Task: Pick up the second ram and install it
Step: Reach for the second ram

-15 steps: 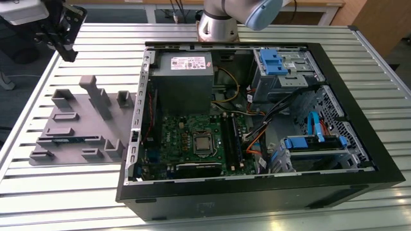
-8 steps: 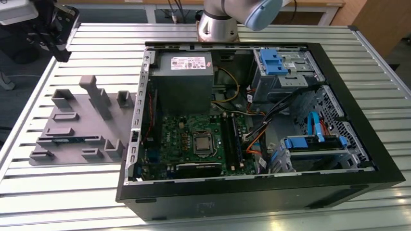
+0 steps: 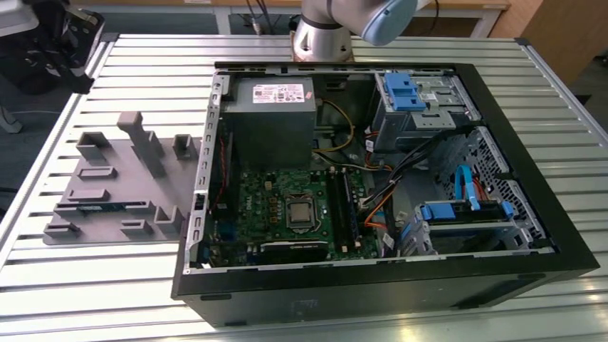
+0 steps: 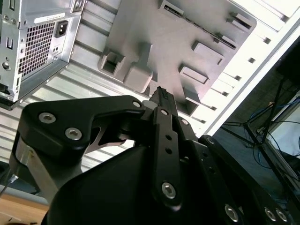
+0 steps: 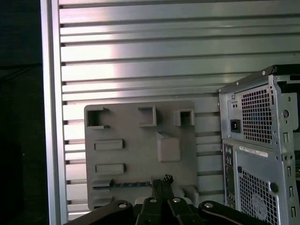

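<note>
One ram stick in the tray, end effector closed above it

One blue-green stick, the second ram (image 3: 100,207), sits in a long slot of the grey tray (image 3: 128,182) at the lower left of the exterior view. The tray lies on the slatted metal table (image 3: 142,71), just beside the open computer case (image 3: 380,292), on the exterior view's left of it. Inside the case are a green motherboard (image 3: 275,203) and, above it in the frame, a grey power supply (image 3: 270,121). The arm's base (image 3: 321,39) stands at the top centre of that view, behind the case. In the first wrist view the end effector (image 5: 162,181) hangs over the tray with its fingers brought together and nothing between them. The ram shows there as a dark strip in its slot, near the fingertips in the picture but not touched by them.
</note>
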